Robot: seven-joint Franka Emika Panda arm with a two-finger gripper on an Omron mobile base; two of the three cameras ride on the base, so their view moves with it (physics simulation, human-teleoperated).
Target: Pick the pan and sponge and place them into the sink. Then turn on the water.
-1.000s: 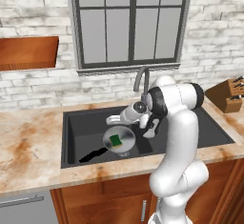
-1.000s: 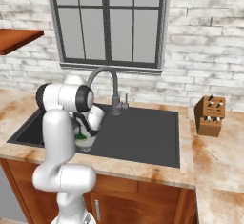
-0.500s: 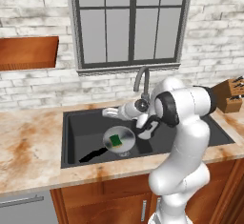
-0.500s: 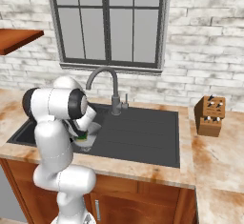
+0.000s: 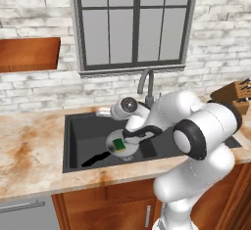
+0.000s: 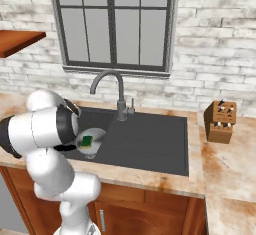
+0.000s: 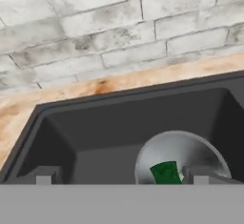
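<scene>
The pan [image 5: 119,146] lies in the basin of the sink [image 5: 78,131], its black handle pointing toward the front-left corner, and the sponge [image 5: 118,145] rests inside it. My gripper [image 7: 121,174] hovers over the basin, its 2 fingertips [image 7: 44,175] spread wide and holding nothing.

Sink [image 5: 78,131] at frame centre: matte black, smooth; pan [image 5: 128,148] inside it is shiny grey metal with a dull black handle, sponge [image 5: 118,145] on it has a matt green top. Faucet [image 6: 113,90] at centre is dark brushed-looking metal, counter [image 5: 29,160] at lower left is glossy mottled beige-and-rust stone. Wall [image 6: 215,54] at upper right is rough whitewashed brick, shelves [image 5: 28,54] upper left, cabinets [image 5: 108,204] along the bottom and knife block [image 6: 220,121] at right are wood.
</scene>
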